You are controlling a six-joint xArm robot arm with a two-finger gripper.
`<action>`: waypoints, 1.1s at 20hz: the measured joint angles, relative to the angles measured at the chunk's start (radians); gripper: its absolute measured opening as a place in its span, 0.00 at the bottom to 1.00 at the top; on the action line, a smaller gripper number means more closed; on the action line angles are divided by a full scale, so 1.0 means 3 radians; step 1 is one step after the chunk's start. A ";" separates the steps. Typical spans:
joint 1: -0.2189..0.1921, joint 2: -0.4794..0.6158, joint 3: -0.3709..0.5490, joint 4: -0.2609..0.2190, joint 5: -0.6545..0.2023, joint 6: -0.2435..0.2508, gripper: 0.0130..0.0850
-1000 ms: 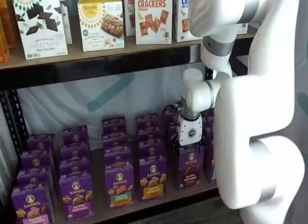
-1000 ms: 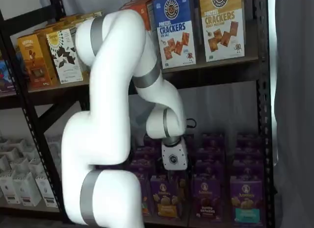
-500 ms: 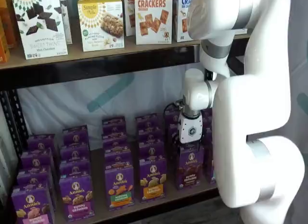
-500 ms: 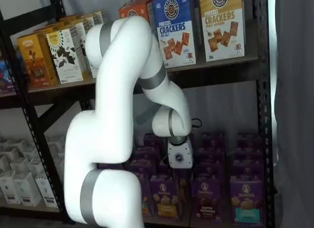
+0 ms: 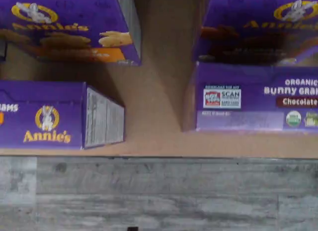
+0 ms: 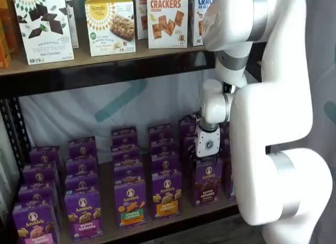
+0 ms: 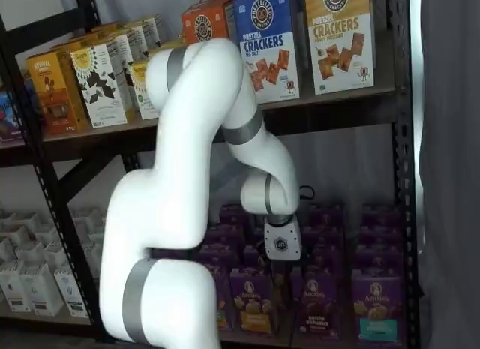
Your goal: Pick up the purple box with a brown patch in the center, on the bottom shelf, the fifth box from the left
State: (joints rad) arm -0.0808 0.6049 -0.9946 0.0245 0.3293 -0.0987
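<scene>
So the glossy cardboard Bunny Grahams box (image 6: pixel 206 183) stands upright at the front edge of the wooden bottom shelf (image 6: pixel 157 223), right under the white gripper (image 6: pixel 206 156), whose fingers look spread wide, holding nothing.

grey plank floor (image 5: pixel 149 196) — pale backdrop sheet (image 6: pixel 105 113)

purple box (image 6: pixel 206 182) front of its row, bottom shelf (image 6: pixel 173 219), hand (image 6: pixel 205 158) above

Purple box (image 5: pixel 256 97) top reads "ORGANIC", "BUNNY GRA…", "Chocolate", "SCAN"; neighbouring carton (image 5: pixel 47 116) reads "Annie's". Upper-shelf orange box (image 6: pixel 167 19) reads "PRETZEL CRACKERS"; Simple Mills box (image 6: pixel 110 26) reads "Simple Mills".
</scene>
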 joint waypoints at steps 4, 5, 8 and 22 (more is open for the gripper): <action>-0.0019 0.0129 -0.0141 -0.0064 0.0003 0.0041 1.00; -0.0028 0.0159 -0.0177 -0.0107 0.0000 0.0073 1.00; -0.0060 0.0238 -0.0290 -0.0240 0.0005 0.0168 1.00; -0.0179 0.0585 -0.0863 -0.0231 0.0241 0.0039 1.00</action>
State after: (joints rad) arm -0.1344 0.7805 -1.2536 -0.0448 0.4018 -0.0870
